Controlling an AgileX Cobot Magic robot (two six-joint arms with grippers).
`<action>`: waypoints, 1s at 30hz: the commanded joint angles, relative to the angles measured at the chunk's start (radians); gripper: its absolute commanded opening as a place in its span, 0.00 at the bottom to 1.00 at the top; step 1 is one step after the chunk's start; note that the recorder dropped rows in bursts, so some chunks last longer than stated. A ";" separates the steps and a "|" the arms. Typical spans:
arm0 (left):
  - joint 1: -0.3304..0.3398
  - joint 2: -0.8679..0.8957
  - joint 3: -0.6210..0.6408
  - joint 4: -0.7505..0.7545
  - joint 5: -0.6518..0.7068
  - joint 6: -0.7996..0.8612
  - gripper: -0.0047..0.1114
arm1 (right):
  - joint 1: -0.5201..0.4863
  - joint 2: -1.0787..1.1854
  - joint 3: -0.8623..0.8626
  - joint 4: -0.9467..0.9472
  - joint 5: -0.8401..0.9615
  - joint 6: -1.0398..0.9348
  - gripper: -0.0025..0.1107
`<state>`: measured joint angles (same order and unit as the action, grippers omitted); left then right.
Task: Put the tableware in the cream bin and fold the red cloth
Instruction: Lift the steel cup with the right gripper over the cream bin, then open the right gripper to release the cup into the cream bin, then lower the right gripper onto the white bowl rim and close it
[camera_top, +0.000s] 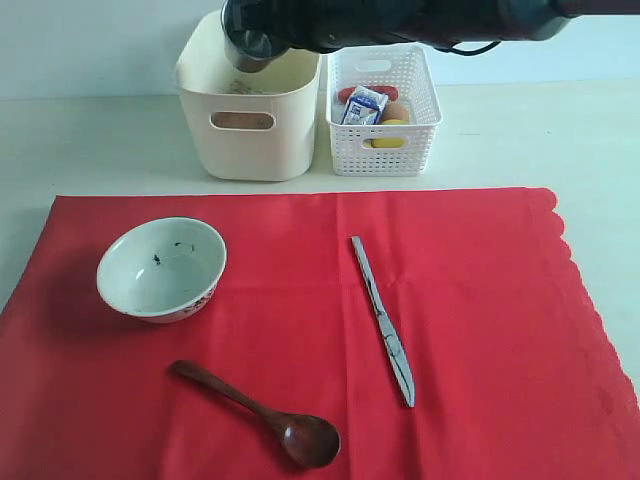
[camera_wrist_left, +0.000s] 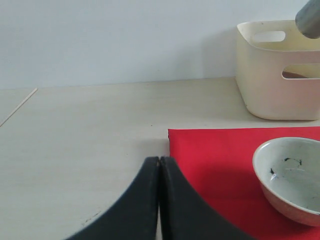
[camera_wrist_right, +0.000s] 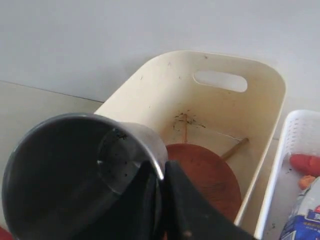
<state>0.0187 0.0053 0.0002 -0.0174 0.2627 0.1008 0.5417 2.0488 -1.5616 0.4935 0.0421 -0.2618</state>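
My right gripper is shut on the rim of the steel cup, holding it over the open cream bin. The cup hangs just above the bin's mouth. Inside the bin lie the brown plate and wooden chopsticks. On the red cloth sit the white bowl, the dark wooden spoon and the silver knife. My left gripper is shut and empty, well above the bare table beside the cloth's corner, with the bowl to one side.
A white perforated basket stands right of the cream bin, holding a milk carton, a yellow lemon and other food. The pale table runs around the cloth; a wall stands behind the bins.
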 joint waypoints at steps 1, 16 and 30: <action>0.003 -0.005 0.000 -0.009 -0.001 0.000 0.06 | -0.006 0.001 -0.011 0.004 -0.022 0.001 0.19; 0.003 -0.005 0.000 -0.009 -0.001 0.000 0.06 | -0.006 -0.057 -0.011 0.002 0.167 0.001 0.58; 0.003 -0.005 0.000 -0.009 -0.001 0.000 0.06 | -0.006 -0.225 -0.011 -0.003 0.556 -0.034 0.49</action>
<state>0.0187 0.0053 0.0002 -0.0174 0.2627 0.1008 0.5411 1.8356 -1.5689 0.4972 0.5077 -0.2769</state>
